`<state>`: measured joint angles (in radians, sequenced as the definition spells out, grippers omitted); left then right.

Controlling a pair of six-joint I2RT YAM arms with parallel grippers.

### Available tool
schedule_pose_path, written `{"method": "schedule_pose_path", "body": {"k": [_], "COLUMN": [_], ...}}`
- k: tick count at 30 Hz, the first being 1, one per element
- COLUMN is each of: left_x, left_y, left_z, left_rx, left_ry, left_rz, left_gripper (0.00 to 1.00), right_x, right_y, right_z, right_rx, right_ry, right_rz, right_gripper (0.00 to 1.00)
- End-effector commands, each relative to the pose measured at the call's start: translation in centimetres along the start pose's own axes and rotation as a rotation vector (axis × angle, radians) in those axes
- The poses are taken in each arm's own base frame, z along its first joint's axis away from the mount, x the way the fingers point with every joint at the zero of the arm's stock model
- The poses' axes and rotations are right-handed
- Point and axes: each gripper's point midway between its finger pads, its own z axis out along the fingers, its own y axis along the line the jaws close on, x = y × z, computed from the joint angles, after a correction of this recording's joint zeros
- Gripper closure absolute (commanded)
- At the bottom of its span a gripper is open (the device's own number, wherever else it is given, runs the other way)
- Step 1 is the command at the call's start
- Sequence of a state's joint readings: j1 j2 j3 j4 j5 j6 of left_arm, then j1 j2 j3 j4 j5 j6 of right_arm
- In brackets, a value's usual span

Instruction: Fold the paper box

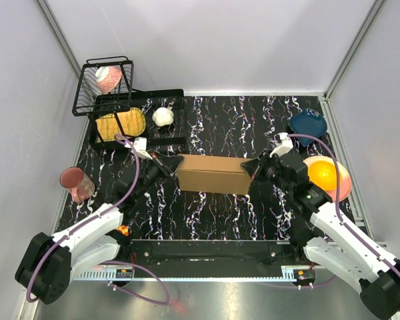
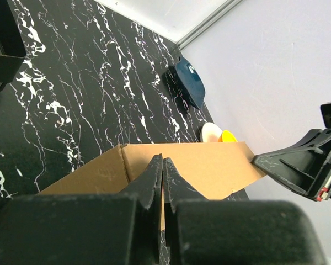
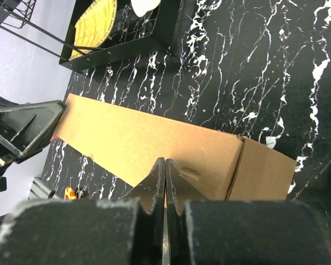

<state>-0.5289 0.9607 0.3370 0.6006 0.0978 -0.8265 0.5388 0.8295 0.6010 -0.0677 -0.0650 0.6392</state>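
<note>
The paper box [image 1: 213, 173] is a plain brown cardboard box, folded into a long closed shape, held up between my two grippers above the middle of the black marbled table. My left gripper [image 1: 168, 167] is shut, its tips at the box's left end. My right gripper [image 1: 253, 167] is shut, its tips at the box's right end. In the left wrist view the shut gripper [image 2: 163, 160] points at the box [image 2: 209, 165], with the right gripper [image 2: 303, 163] beyond it. In the right wrist view the shut gripper [image 3: 165, 161] points at the box's long face [image 3: 143, 138]. I cannot see any cardboard pinched between either pair of fingers.
A black wire tray [image 1: 177, 93] at the back left holds a yellow round thing [image 1: 120, 123] and a white object [image 1: 163, 117]; a wire basket [image 1: 103, 80] stands on it. A pink cup [image 1: 75, 181] is at the left. A blue bowl [image 1: 308, 122] and an orange bowl [image 1: 327, 175] are at the right.
</note>
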Motion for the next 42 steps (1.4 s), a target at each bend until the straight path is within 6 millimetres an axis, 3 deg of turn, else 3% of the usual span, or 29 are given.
{"method": "schedule_pose_path", "body": {"k": [1, 4, 11, 14, 19, 22, 23, 25, 27, 28, 29, 30, 31, 33, 34, 35, 36, 39, 42], "left_x": [3.2, 3.0, 3.8, 4.4, 5.1, 6.2, 7.6, 7.7, 9.6, 8.9, 9.7, 8.9, 7.6, 4.9, 2.9, 2.2, 0.1, -1.7, 0.9], "left_y": [3.7, 3.7, 4.7, 5.1, 4.7, 3.9, 3.5, 2.8, 3.0, 1.7, 2.0, 2.1, 1.3, 0.6, -0.4, 0.0, -0.7, -0.8, 1.0], "left_z": [-1.2, -1.3, -1.7, -1.8, -2.5, -3.7, -4.4, -5.5, -7.2, -7.9, -8.9, -9.3, -10.1, -10.7, -11.3, -11.5, -12.2, -12.7, -11.4], "left_rx": [-0.143, -0.155, -0.180, -0.189, -0.166, -0.139, -0.135, -0.120, -0.129, -0.084, -0.099, -0.113, -0.080, -0.067, -0.031, -0.055, -0.047, -0.092, -0.198], "left_ry": [0.124, 0.119, 0.141, 0.158, 0.170, 0.170, 0.214, 0.194, 0.245, 0.210, 0.240, 0.198, 0.147, 0.031, -0.047, -0.073, -0.148, -0.184, -0.068], "left_rz": [0.029, 0.034, 0.031, 0.025, 0.005, 0.020, 0.036, 0.047, 0.037, 0.005, 0.003, -0.005, -0.027, -0.045, -0.065, -0.060, -0.066, -0.017, 0.003], "left_gripper": [1.00, 1.00, 1.00, 1.00, 1.00, 1.00, 1.00, 1.00, 1.00, 1.00, 1.00, 0.96, 0.83, 0.68, 0.54, 0.50, 0.47, 0.40, 0.39], "right_x": [-1.6, -1.6, 6.5, 7.9, 9.4, 11.1, 11.9, 12.1, 11.7, 12.0, 11.5, 10.3, 9.7, 6.9, 6.1, 4.5, 4.0, 3.7, 4.8], "right_y": [0.5, 0.3, -6.2, -7.1, -6.7, -6.9, -7.1, -6.2, -5.3, -4.5, -3.6, -2.4, -1.8, 0.3, 0.7, 1.2, 1.2, 0.7, -1.3], "right_z": [-1.9, -1.6, -0.8, -1.1, -1.7, -2.4, -2.7, -3.6, -4.5, -5.1, -5.6, -6.3, -6.9, -8.3, -8.7, -9.1, -9.2, -8.7, -7.8], "right_rx": [0.036, 0.046, 0.184, 0.196, 0.157, 0.130, 0.127, 0.076, 0.032, -0.009, -0.045, -0.103, -0.124, -0.201, -0.209, -0.208, -0.195, -0.137, -0.037], "right_ry": [-0.021, -0.013, 0.153, 0.174, 0.217, 0.247, 0.263, 0.268, 0.255, 0.277, 0.268, 0.223, 0.203, 0.096, 0.065, 0.007, -0.007, 0.013, 0.057], "right_rz": [-0.043, -0.055, 0.020, 0.048, 0.099, 0.152, 0.166, 0.193, 0.196, 0.194, 0.188, 0.182, 0.185, 0.180, 0.185, 0.184, 0.185, 0.156, 0.140], "right_gripper": [0.97, 0.99, 1.00, 1.00, 1.00, 1.00, 1.00, 1.00, 1.00, 0.96, 0.83, 0.75, 0.68, 0.49, 0.44, 0.41, 0.38, 0.35, 0.36]}}
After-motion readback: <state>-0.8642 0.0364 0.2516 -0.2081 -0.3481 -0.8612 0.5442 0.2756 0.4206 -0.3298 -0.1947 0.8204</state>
